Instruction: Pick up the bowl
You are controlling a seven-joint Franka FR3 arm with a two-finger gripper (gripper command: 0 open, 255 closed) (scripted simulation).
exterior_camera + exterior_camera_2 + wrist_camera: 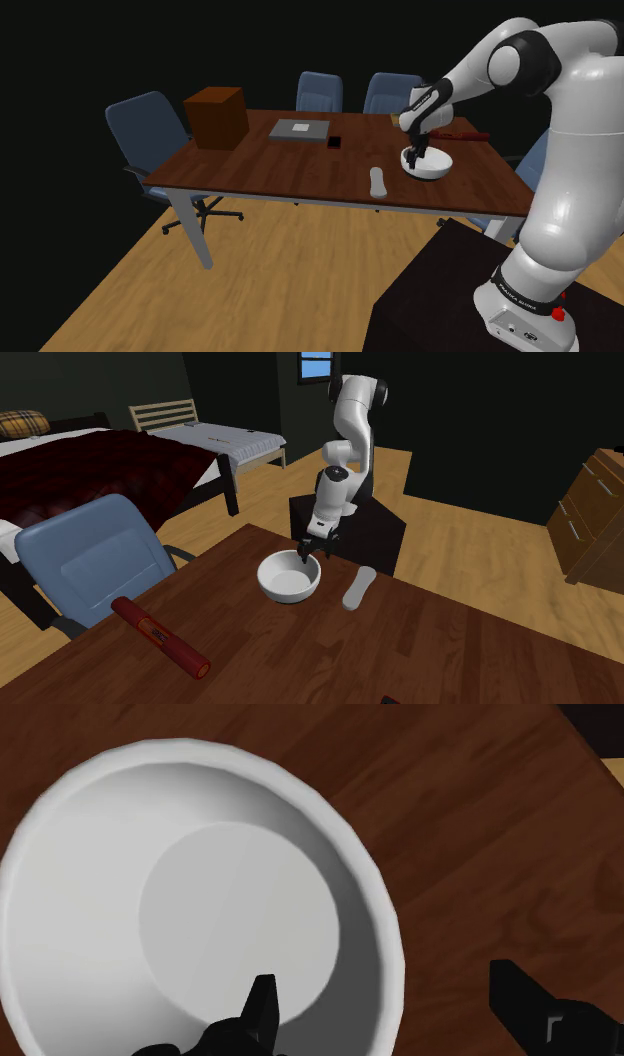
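Shoulder view, left to right: a blue chair (148, 122) stands at the end of the table (290, 172). On the table are a brown box (217, 117), a flat grey slab (298, 128), a small black item (334, 142) and a pale grey oblong piece (378, 182). The bowl (438, 165) sits near the table's right end, with a red stick (462, 136) just behind it. The gripper (415, 155) is down at the bowl's left rim. In the wrist view the fingers stand apart: one finger (262, 1004) is inside the bowl and the other is over bare wood outside. The rim lies between them, and neither finger visibly presses it. The bowl is plain white, round, upright and smooth-walled, with a flat circular bottom.
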